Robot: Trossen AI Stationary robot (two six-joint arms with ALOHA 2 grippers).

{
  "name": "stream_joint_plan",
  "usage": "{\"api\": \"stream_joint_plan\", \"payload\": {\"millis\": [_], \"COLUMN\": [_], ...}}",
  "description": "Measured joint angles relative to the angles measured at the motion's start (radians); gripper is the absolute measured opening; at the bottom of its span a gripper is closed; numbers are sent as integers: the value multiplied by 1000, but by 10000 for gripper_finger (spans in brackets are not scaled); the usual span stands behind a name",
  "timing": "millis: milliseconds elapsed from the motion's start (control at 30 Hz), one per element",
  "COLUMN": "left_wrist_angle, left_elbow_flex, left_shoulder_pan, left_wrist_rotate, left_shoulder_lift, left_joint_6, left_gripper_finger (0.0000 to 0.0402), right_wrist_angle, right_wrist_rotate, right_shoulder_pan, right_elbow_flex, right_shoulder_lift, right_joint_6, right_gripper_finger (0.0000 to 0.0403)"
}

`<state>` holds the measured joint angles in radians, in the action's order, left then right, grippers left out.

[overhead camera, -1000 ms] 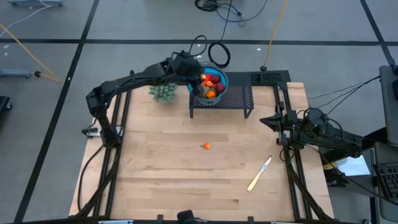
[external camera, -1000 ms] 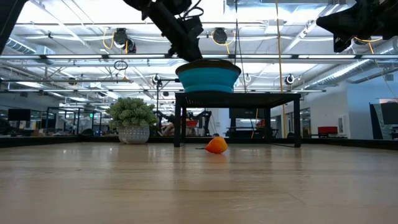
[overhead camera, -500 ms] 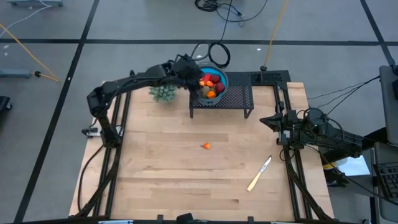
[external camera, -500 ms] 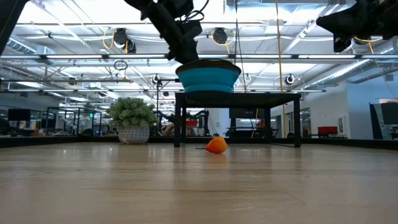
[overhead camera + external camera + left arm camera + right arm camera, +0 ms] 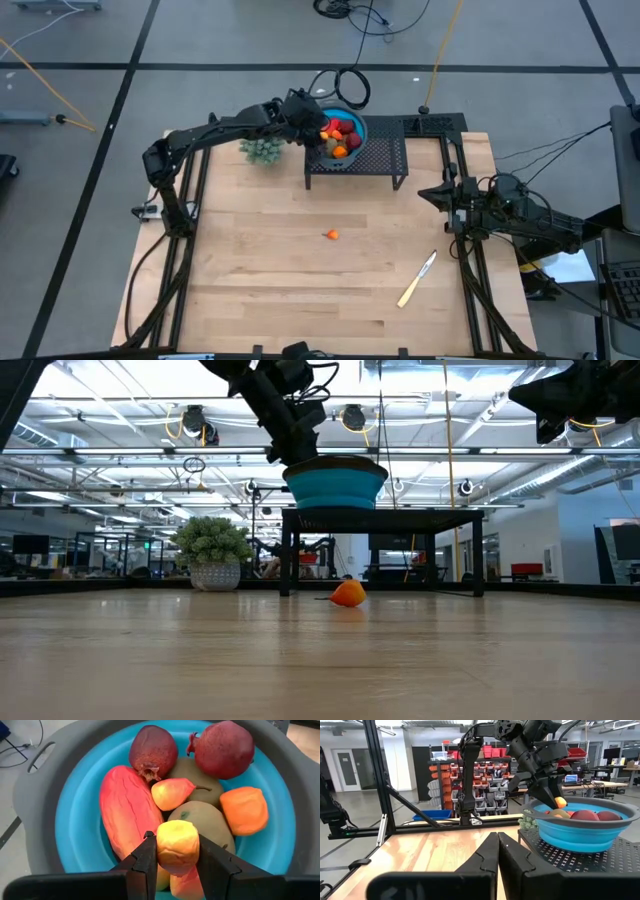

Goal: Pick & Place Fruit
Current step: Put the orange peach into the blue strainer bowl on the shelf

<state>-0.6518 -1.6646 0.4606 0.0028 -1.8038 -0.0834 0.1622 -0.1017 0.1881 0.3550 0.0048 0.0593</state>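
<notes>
Hovering over the round blue bowl (image 5: 75, 820) on the black mesh stand (image 5: 380, 160), left gripper (image 5: 177, 851) jaws pinch a small yellow-orange fruit piece (image 5: 177, 845) just above the other fruit (image 5: 220, 750). One small orange fruit (image 5: 331, 235) lies mid-table (image 5: 260, 280). Right gripper (image 5: 497, 851), jaws pressed together, waits at the table's right edge.

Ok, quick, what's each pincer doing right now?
Left pincer: closed on a yellow-orange fruit, over the blue bowl.
Right pincer: shut, empty, waiting at the table's right edge.
</notes>
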Motion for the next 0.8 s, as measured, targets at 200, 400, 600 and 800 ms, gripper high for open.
{"api": "stream_joint_plan", "payload": {"millis": [200,400,600,800], "left_wrist_angle": [-1,-2,-5,-3], "left_elbow_flex": [0,0,0,-15], "left_shoulder_pan": [0,0,-1,-6], "left_wrist_rotate": [-4,-4,-36,-61], "left_shoulder_lift": [0,0,7,64], "left_joint_6": [3,4,10,4], "left_gripper_finger": [109,125,177,209], "right_wrist_angle": [0,0,0,-1], "right_wrist_rotate": [0,0,0,-3], "right_shoulder_pan": [0,0,0,0], "right_elbow_flex": [0,0,0,0], "right_shoulder_lift": [0,0,0,0], "right_joint_6": [0,0,0,0], "right_gripper_finger": [0,0,0,0]}}
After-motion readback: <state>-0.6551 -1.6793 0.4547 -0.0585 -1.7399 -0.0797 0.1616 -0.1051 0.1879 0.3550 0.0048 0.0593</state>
